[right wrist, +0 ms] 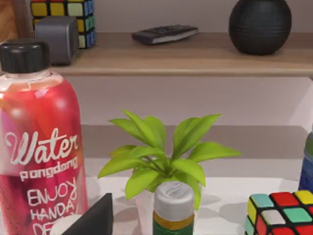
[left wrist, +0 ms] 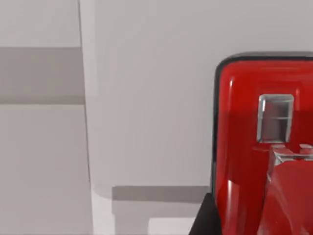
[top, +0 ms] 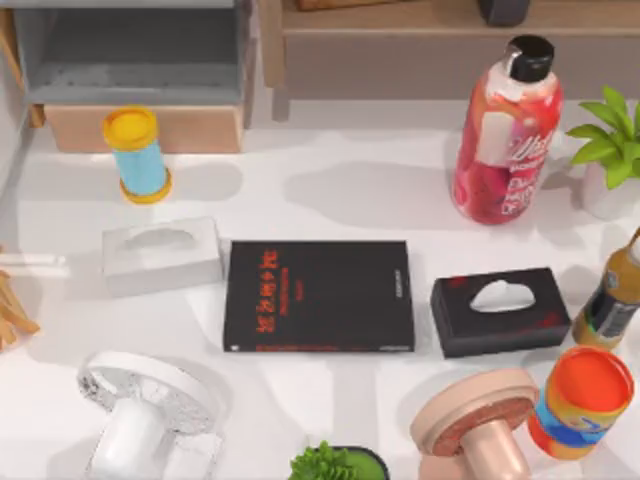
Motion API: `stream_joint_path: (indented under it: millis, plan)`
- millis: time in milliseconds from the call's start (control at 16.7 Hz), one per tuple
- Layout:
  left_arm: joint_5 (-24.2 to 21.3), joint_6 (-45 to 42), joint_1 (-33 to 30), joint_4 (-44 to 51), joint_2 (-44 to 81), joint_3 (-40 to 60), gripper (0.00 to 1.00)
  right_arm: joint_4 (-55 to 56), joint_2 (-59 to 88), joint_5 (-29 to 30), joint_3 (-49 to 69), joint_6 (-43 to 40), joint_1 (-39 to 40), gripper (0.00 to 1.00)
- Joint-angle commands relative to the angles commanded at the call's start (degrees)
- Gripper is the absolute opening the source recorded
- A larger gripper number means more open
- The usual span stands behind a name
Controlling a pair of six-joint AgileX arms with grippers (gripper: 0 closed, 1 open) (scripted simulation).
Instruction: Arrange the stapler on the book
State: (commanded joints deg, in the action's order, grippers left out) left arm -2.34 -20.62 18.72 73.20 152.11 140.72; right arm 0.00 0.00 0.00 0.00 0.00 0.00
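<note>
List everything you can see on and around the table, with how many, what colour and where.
book: one, black with red lettering, table centre
stapler: one, bright red, close up in the left wrist view
tissue boxes: two; white left of the book, black right of it
water bottle: one, red-pink with black cap, back right
potted plants: two, green; one in white pot, right edge, one in dark pot, front centre
can: one, blue with yellow lid, back left
can: one, orange and blue, front right
puzzle cubes: two, multicoloured; one on the shelf, one on the table
ball: one, black, on the shelf
Grippers: none to place
</note>
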Motion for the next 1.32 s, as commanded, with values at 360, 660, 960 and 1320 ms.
stream_joint_path:
  millis: [360, 660, 960, 1320]
  plan:
    - [0.01, -0.07, 0.11, 0.01, -0.16, 0.00, 0.00, 0.00, 0.00, 0.00, 0.00, 0.00, 0.00, 1.00]
    - [-1.12, 2.78, 1.10, 3.12, -4.67, -0.05, 0.00, 0.00, 0.00, 0.00, 0.00, 0.00, 0.00, 1.00]
    - [-2.00, 9.06, -1.18, 5.71, -14.31, -0.76, 0.00, 0.00, 0.00, 0.00, 0.00, 0.00, 0.00, 1.00]
    - [-1.04, 22.09, -13.43, 5.67, -26.52, -5.64, 0.00, 0.00, 0.00, 0.00, 0.00, 0.00, 0.00, 1.00]
